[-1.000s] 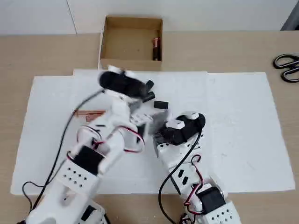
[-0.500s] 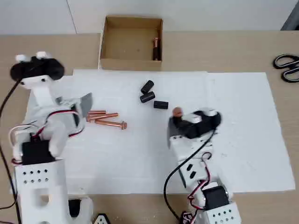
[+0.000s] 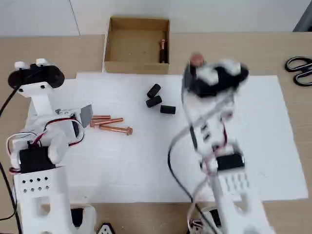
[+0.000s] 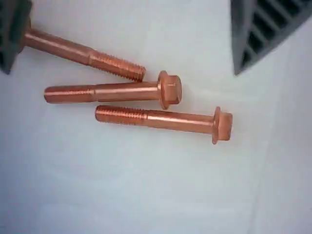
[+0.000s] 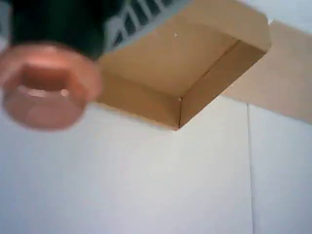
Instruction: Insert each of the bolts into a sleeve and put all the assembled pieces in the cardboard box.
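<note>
Gap between bolts (image 3: 111, 124), sleeves (image 3: 154, 101); cardboard box (image 3: 136, 67) open-topped.

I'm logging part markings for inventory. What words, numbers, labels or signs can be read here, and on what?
None can be read. The cardboard box is plain, the loose bolts show no legible stamp, the held bolt is blurred, and the black sleeves and the white mat are unmarked.

bright even overhead light, faint soft shadows under the copper bolts (image 4: 163, 119) beside the left fingers (image 4: 268, 29), right gripper (image 3: 192, 68) streaked with blur, held bolt (image 5: 46, 85) at its fingertips out of focus
</note>
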You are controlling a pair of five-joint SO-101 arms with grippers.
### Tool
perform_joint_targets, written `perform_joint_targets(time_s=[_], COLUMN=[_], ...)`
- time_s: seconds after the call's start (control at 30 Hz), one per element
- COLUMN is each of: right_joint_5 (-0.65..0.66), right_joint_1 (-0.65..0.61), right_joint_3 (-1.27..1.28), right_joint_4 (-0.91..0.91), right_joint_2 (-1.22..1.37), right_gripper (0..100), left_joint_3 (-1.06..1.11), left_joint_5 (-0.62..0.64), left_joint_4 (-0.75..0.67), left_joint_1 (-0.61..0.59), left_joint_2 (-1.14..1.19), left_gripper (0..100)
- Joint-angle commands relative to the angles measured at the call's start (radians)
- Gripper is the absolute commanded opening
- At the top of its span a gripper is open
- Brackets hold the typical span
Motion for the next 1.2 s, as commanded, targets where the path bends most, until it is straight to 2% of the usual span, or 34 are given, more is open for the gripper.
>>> perform_joint_targets(time_s=[0.0,0.3,0.6,0.87,1.03,1.17], right_joint_5=[0.009,0.014,0.015,0.017,0.017,0.017], right_joint_1=[-0.001,-0.024,-0.074,-0.077,-0.081,-0.093], right_joint_3=[-0.381,-1.114,-1.691,-1.969,-2.024,-2.036], right_joint_4=[-0.09,-0.163,-0.156,-0.154,-0.143,-0.084], right_joint_2=[0.401,1.158,1.682,1.965,2.045,2.057], right_gripper=[0.4,0.4,0.6,2.1,16.6,20.7], left_joint_3=[-0.047,-0.045,-0.01,-0.01,-0.01,-0.01], left_joint_5=[-0.005,-0.006,-0.008,-0.008,-0.008,-0.008], left_joint_4=[0.008,0.009,0.008,0.008,0.008,0.008], left_joint_1=[-0.008,-0.008,-0.009,-0.009,-0.009,-0.009], left_joint_2=[-0.011,-0.011,-0.011,-0.011,-0.011,-0.011], left_gripper=[27,27,27,27,27,27])
